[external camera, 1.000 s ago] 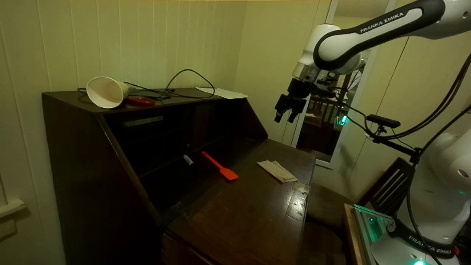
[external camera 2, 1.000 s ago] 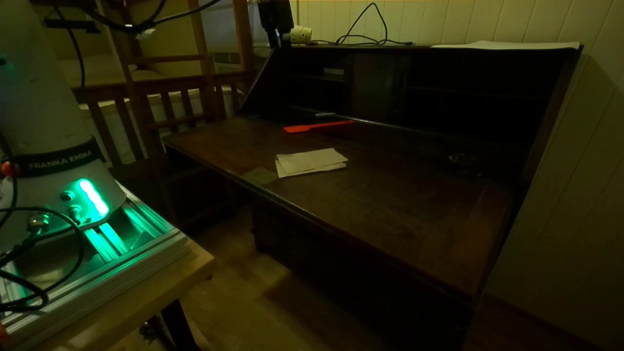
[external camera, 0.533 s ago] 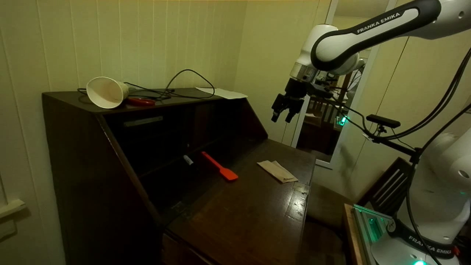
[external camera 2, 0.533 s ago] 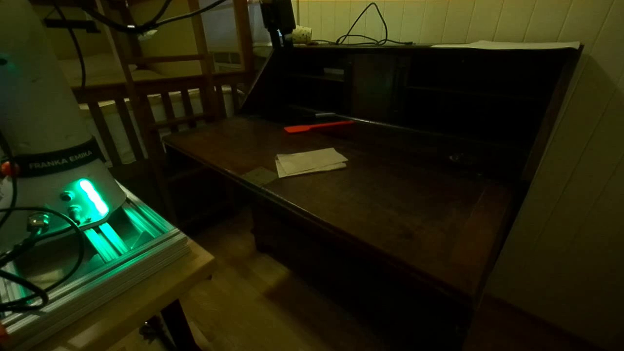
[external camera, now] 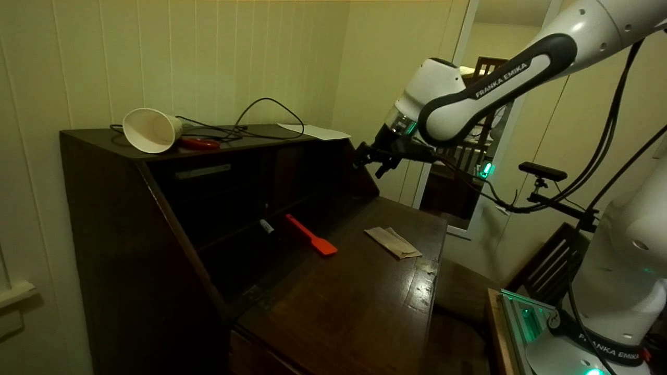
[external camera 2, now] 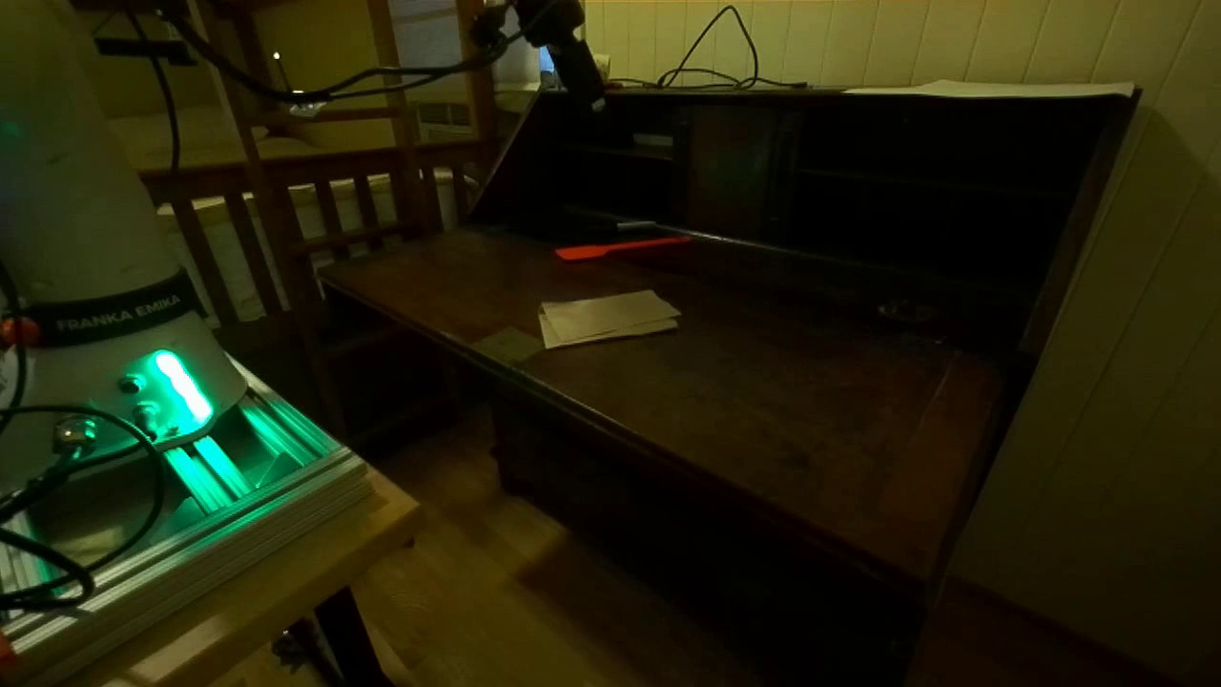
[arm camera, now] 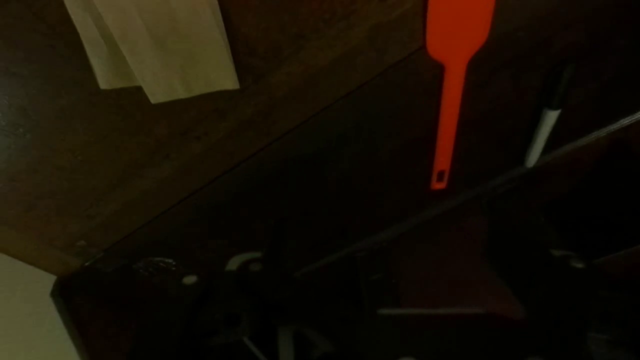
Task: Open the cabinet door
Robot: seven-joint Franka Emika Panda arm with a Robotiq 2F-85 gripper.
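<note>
The cabinet is a large dark brown slant-front desk with its broad writing leaf lying flat. It also shows in an exterior view. A small brown door panel sits in the middle of its dark back compartments and looks shut. This panel appears as a dim reddish-brown patch in the wrist view. My gripper is open and empty, tilted, high near the compartments, apart from the door. It shows partly at the top edge in an exterior view. In the wrist view its fingers are very dark and wide apart.
A red spatula, a marker and a folded brown paper lie on the leaf. A cup, a red object, cables and white paper lie on top. A mirror stands behind the arm.
The arm has moved toward the cabinet over the last half second, and its wrist has dropped and tilted so the gripper points more at the compartments. The cabinet and loose objects have not moved.
</note>
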